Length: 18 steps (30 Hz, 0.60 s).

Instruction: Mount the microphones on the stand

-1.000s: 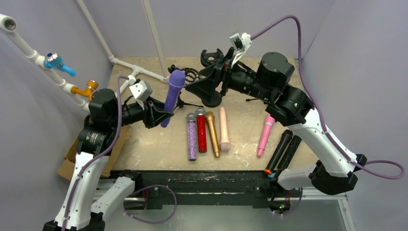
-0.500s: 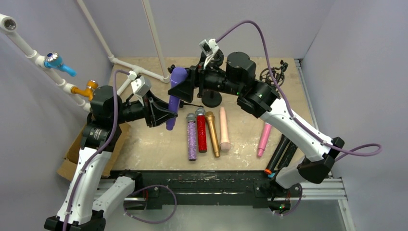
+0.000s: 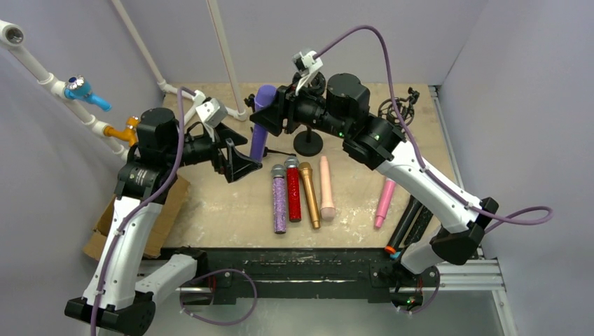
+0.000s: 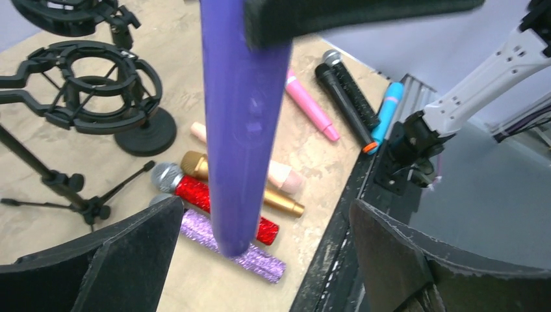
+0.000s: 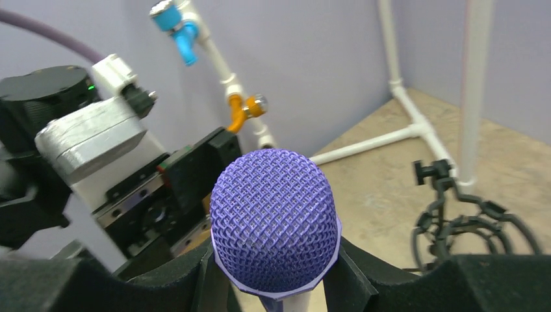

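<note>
The plain purple microphone (image 3: 261,126) hangs upright above the table, head up. My right gripper (image 3: 274,115) is shut on it just under the mesh head (image 5: 274,218), a pad pressed to each side. My left gripper (image 3: 238,159) stands open; in its wrist view the purple microphone's handle (image 4: 243,117) hangs free between the spread fingers, touching neither. The black stand (image 3: 308,142) with its ring mount (image 4: 97,88) is just behind. Glittery purple (image 3: 279,203), glittery red (image 3: 293,194), gold (image 3: 309,197), peach (image 3: 326,185), pink (image 3: 385,199) and black (image 3: 412,218) microphones lie on the table.
A second black ring mount (image 3: 396,108) sits at the back right. A small tripod (image 4: 71,195) stands by the left arm. White pipes with a blue valve (image 3: 85,91) and an orange valve (image 3: 125,129) run along the left wall. A black rail (image 3: 294,262) borders the near edge.
My left gripper let go of the purple microphone, opened wide and barely moved. My right gripper closed on the microphone under its head and now carries it, slightly farther back.
</note>
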### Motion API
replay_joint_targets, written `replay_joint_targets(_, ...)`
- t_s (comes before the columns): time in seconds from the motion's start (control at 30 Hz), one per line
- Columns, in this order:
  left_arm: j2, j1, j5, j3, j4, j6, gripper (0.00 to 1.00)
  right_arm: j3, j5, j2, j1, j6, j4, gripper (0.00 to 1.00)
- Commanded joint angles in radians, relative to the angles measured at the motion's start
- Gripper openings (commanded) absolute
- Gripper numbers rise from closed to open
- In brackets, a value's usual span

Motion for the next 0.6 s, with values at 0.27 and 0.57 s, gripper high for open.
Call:
replay_joint_targets(0.27,0.060,0.019,-0.282,0.114,-0.230,0.260,1.00,0.132,0.414,0.006,-0.011,-0.303,0.109,0.08)
replay_joint_targets(0.57,0.099,0.024,-0.346,0.095,-0.207,0.281,0.96,0.013,0.447,0.012,-0.068,-0.283,0.251,0.08)
